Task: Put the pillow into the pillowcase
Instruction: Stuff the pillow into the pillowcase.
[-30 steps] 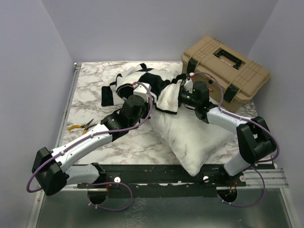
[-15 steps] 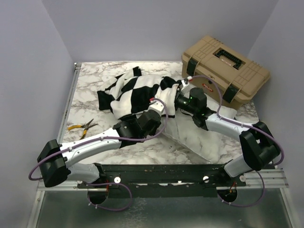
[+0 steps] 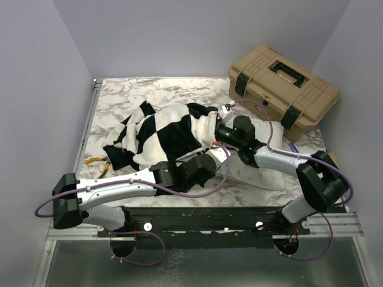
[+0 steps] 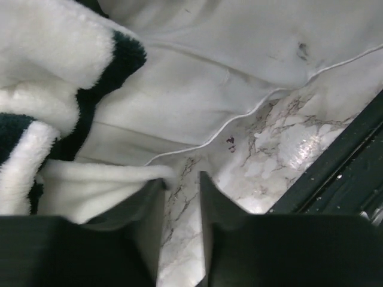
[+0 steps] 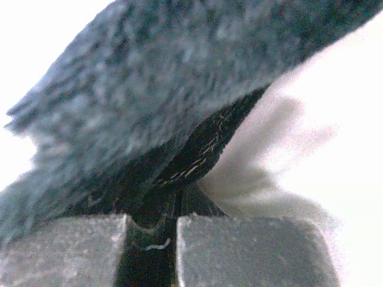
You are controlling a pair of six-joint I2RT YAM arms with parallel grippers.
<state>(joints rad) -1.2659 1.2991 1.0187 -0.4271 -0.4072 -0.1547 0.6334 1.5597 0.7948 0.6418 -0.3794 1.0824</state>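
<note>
Pillowcase: The checked pillowcase (image 3: pixel 167 134) lies in the middle of the worktop (image 3: pixel 119 101). It is pulled over most of the pillow.
Pillow: The white pillow (image 3: pixel 256 176) is mostly inside. Only its right end sticks out, near the front edge, under the right arm.
Which way it points: The pillow's long side runs across the worktop from left to right, tipped a little. The bare end points right and toward the arms. The mouth of the case faces the same way.
Right gripper: The right gripper (image 5: pixel 173 222) is closed tight on a dark fold of the pillowcase, at the right edge of the case. I think it holds that edge so the mouth does not flop closed.
Left gripper: The left gripper (image 4: pixel 181 179) sits low by the pillow's seam. Its jaws are a little apart, and only worktop shows between them. A fluffy bit of the case rests on one finger, but nothing is pinched.
Why it is there: It looks ready to take the lower edge of the case for another pull.
Left to do: The bare end has to go in.
Other things: A tan toolbox (image 3: pixel 281 89) sits at the back right, apart from the pillow. Yellow pliers (image 3: pixel 94 160) peek out by the case's left edge.
</note>
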